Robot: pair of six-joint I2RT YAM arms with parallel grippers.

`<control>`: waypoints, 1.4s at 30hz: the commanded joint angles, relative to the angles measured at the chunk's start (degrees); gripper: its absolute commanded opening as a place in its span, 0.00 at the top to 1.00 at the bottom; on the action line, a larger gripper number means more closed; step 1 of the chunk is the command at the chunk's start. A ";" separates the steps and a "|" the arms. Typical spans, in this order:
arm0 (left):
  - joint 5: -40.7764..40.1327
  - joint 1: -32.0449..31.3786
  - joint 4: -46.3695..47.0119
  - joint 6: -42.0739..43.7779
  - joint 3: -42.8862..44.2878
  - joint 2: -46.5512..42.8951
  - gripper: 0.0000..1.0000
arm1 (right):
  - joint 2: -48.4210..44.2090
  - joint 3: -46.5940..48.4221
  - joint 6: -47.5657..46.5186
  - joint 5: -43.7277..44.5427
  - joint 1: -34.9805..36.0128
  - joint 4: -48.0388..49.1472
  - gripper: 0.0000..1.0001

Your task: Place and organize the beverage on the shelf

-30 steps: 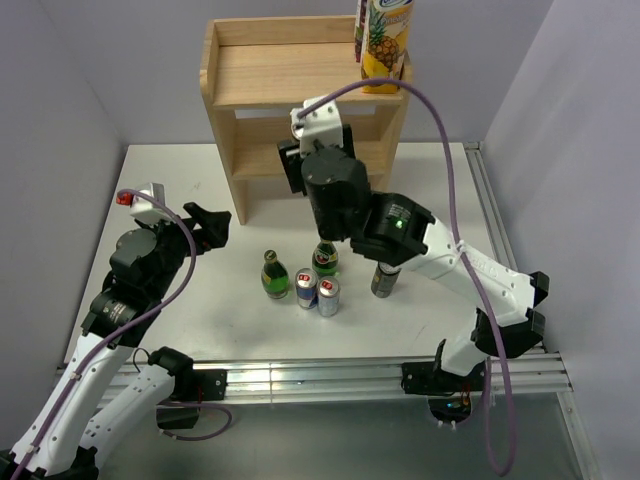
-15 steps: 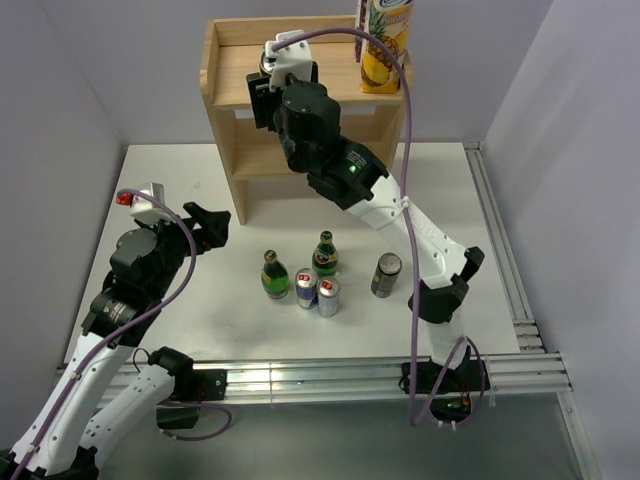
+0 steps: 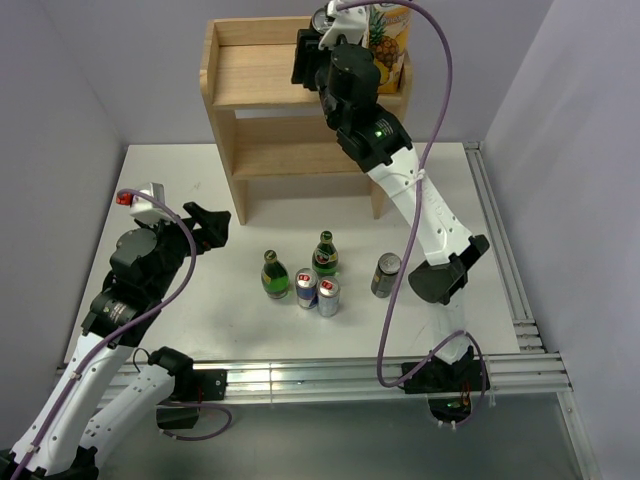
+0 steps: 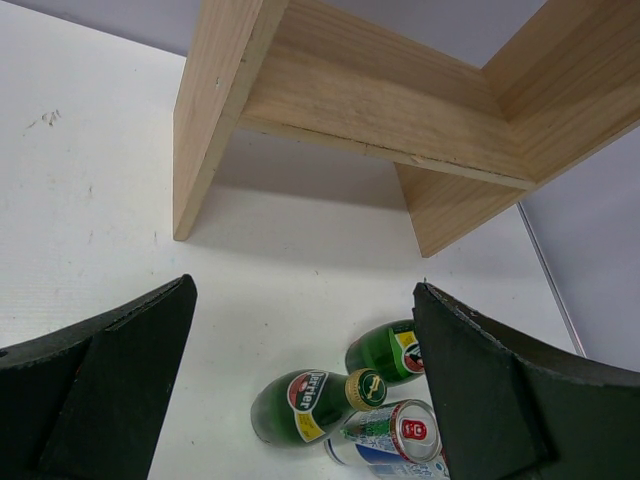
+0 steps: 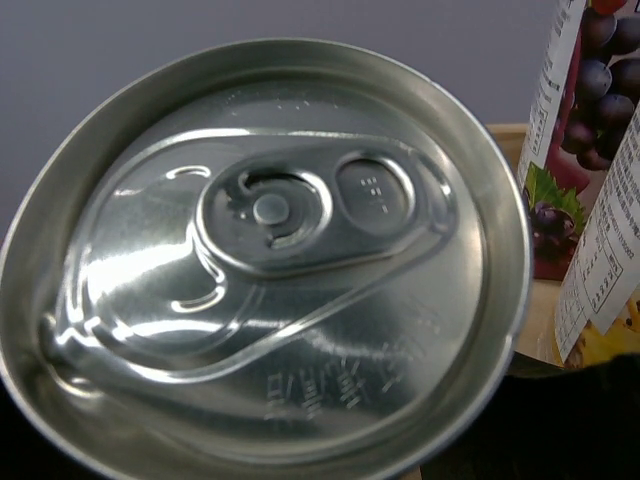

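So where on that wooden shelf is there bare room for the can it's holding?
Light wooden shelf: top tier bare from left side panel to the held silver-topped can; lower tier looks bare too. Crowded: right corner, with colourful juice cartons.

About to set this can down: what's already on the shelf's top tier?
A grape carton and a pineapple carton stand at the shelf's right end. The right pincer and its can cover the boards beside them.

The right end effector (image 3: 316,32) grips a can (image 3: 320,18) above the shelf's (image 3: 255,75) top tier, beside a juice carton (image 3: 392,30). Two green bottles (image 3: 274,273) and three cans (image 3: 307,288) stand on the table (image 3: 200,190).
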 commanded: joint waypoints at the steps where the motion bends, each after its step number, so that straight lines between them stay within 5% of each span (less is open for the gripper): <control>1: 0.37 -0.23 1.14 0.59 -0.06 -0.78 0.03 | 0.90 4.55 1.77 -3.03 0.22 8.17 1.00; 16: 0.02 -0.23 0.70 0.51 0.03 -1.13 0.03 | 3.45 1.57 3.18 -2.59 -0.31 2.72 0.98; 20: 0.02 -0.14 0.52 0.51 0.12 -1.14 0.03 | 3.37 0.60 3.45 -2.42 -0.39 2.54 0.77; 23: 0.02 -0.14 0.52 0.51 0.12 -1.22 0.03 | 3.37 0.16 3.97 -2.33 -0.39 2.46 0.36; 26: -0.07 -0.14 0.52 0.59 0.03 -1.40 0.03 | 3.54 -0.01 4.06 -1.89 -0.39 2.54 0.12; 29: -0.07 -0.23 0.44 0.59 0.12 -1.49 0.03 | 3.72 -0.19 4.06 -1.63 -0.39 2.46 0.05; 42: -0.33 -0.14 0.35 0.59 0.12 -1.57 0.03 | 3.98 -1.95 4.68 -1.45 -0.30 3.16 0.04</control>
